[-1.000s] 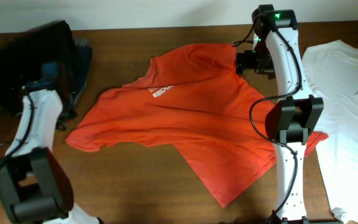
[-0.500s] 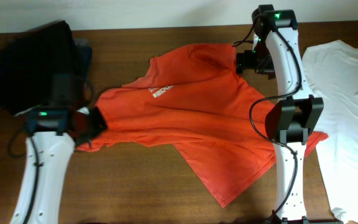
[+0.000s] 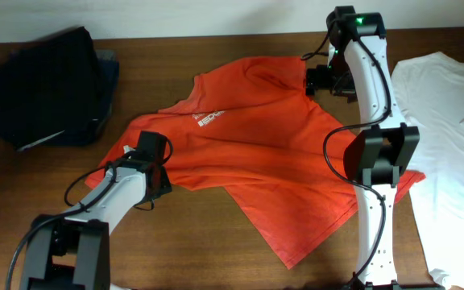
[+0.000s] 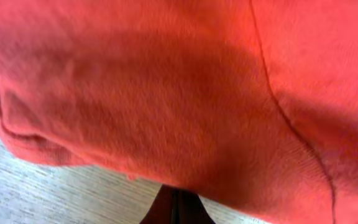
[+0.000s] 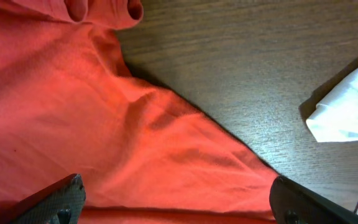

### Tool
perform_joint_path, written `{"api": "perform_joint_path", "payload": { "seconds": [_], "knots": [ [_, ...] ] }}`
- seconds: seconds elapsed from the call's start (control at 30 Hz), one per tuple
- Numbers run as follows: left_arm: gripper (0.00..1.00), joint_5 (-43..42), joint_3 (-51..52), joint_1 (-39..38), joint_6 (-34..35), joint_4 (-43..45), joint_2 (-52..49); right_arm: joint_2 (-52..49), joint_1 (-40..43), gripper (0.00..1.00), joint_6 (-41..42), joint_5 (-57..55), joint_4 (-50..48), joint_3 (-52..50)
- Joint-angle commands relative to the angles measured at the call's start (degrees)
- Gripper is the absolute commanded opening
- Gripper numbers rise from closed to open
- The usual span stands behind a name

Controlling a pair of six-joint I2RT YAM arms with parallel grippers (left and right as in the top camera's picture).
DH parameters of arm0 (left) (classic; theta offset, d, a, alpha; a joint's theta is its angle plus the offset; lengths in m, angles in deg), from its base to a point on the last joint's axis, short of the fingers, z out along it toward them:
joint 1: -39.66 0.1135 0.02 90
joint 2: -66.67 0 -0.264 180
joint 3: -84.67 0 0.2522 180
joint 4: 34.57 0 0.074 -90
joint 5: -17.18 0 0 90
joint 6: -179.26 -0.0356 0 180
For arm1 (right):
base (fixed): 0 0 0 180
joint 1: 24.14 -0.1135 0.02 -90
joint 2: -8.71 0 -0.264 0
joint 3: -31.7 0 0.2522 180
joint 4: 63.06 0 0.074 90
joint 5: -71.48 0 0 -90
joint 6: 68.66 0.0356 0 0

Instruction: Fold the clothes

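Where the T-shirt (image 3: 256, 153) is lying: I am seeing it spreading logo-up and rumpled across the middle of the table (image 3: 184, 234).
Right gripper (image 3: 316, 79): its jaws are standing wide apart, with one of the fingertips (image 5: 61, 199) showing in each lower corner of its wrist view. Orange cloth is lying between and beneath them at the far sleeve.
Left gripper (image 3: 155, 165): it is sitting at the sleeve edge on the left-arm side. Cloth is filling its wrist view, and its jaws are standing shut.
White garment (image 3: 445, 121): lying just beside the shirt, on the right.
Dark pile (image 3: 47, 84): sitting at the far left, apart from the shirt.
Count: I am counting one orange shirt, one white garment, one dark pile and two grippers.
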Motion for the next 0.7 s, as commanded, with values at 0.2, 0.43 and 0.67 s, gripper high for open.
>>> {"api": "perform_joint_path", "payload": {
  "seconds": [0.2,0.43,0.67],
  "knots": [
    [0.01,0.2,-4.5,-0.1,-0.6,-2.7,-0.5,0.6,0.2,0.98,0.3,-0.7,0.1,-0.2],
    [0.01,2.2,-4.0,2.1,-0.5,-2.1,-0.5,0.6,0.1,0.98,0.3,-0.7,0.1,-0.2],
    [0.01,2.3,-1.7,2.1,-0.5,2.3,-0.5,0.6,0.1,0.98,0.3,-0.7,0.1,-0.2]
  ]
}}
